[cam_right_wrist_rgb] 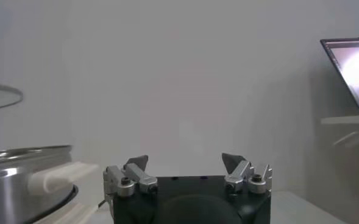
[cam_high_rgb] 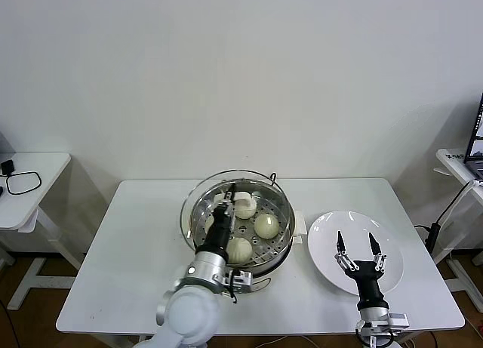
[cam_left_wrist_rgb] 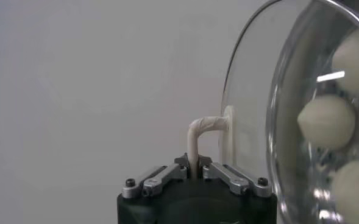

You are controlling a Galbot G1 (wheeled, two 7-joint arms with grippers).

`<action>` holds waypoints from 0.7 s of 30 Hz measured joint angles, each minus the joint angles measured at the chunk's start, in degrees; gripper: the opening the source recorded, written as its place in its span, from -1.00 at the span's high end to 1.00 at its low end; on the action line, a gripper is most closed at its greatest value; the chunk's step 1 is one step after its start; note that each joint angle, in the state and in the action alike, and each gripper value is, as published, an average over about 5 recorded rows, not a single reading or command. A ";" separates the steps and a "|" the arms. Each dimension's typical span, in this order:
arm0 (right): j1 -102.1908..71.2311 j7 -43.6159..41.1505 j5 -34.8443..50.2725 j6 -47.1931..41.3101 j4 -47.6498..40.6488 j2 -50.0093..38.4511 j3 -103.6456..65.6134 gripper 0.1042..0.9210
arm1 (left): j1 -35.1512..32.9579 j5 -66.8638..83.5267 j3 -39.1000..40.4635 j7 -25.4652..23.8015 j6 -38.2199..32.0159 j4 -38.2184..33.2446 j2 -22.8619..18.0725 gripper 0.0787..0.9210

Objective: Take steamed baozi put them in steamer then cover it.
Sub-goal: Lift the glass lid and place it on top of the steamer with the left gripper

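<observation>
Seen from above: white bench (cam_high_rgb: 136, 242) carrying the steamer (cam_high_rgb: 281, 242) at its middle, with buns (cam_high_rgb: 266, 226) resting on the holed tray inside, so loading looked finished. Left gripper (cam_left_wrist_rgb: 193, 172) raised over the pot, fingers clenched on the white handle (cam_left_wrist_rgb: 205, 129) of the glass lid (cam_high_rgb: 198, 204), tilted above the rim, presumably for lowering as the cover. Right gripper (cam_high_rgb: 358, 250) parked over the empty white plate (cam_high_rgb: 324, 235) beside the pot, fingers spread wide, grasping nothing, well out of the lid's way.
</observation>
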State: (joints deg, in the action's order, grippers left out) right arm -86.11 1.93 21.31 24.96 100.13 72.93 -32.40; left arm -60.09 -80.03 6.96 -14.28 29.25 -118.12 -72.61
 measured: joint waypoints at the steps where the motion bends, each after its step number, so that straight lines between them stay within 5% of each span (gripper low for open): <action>1: -0.03 -0.01 -0.04 0.01 -0.03 0.05 -0.02 -0.76 | 0.28 -0.13 0.45 0.00 0.03 0.38 -0.12 0.74; 21: -0.03 -0.21 -0.75 0.07 -0.64 0.64 0.02 -0.76 | 2.88 -0.31 2.86 2.03 -1.70 6.74 -0.57 0.74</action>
State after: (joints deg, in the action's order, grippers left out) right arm -86.14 1.72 20.56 25.03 99.50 73.57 -32.38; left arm -57.21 -80.34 9.82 -12.25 27.55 -111.38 -73.18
